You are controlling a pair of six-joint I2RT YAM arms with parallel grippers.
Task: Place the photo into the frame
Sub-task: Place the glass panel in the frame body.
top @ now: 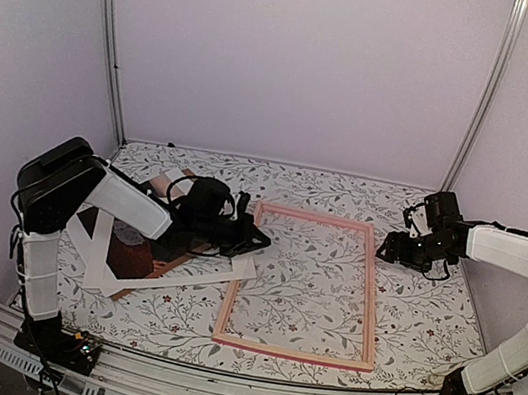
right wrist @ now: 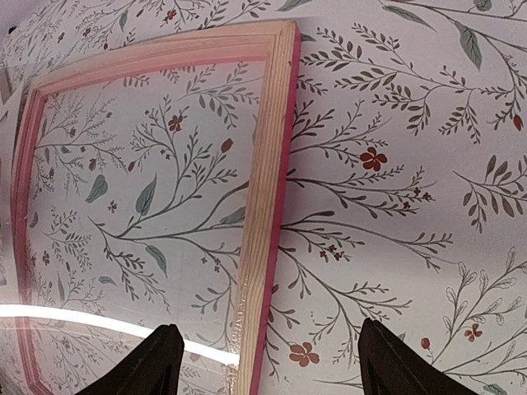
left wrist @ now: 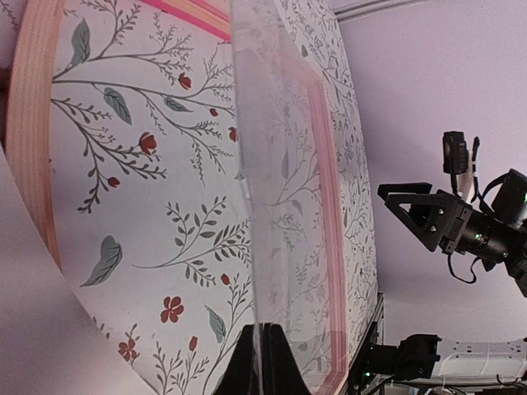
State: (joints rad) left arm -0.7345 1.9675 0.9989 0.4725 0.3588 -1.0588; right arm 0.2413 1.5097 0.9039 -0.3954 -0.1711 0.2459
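left to right, seen from above: the photo (top: 132, 257) lies flat at the left of the table (top: 425, 326), a dark print partly covered by strips of the white mat board (top: 191, 283) and by the left arm above it. it is judged a light, thin, bendable sheet whose face marks easily, best taken by a bare edge or corner. the left gripper (top: 255, 241), reaching right of this pile, is clamped on the edge of a clear pane (left wrist: 280, 206) held over the frame's opening (stiff, slippery, probably breakable; whether it rests on the rails cannot be told). the frame (top: 372, 297) lies flat at centre, thin pink rails, close beside the photo. the right gripper (right wrist: 268, 366) hangs above the right rail near its far corner, fingers spread wide, holding nothing. in the way: the mat board over the photo, and the pane occupying the left gripper.
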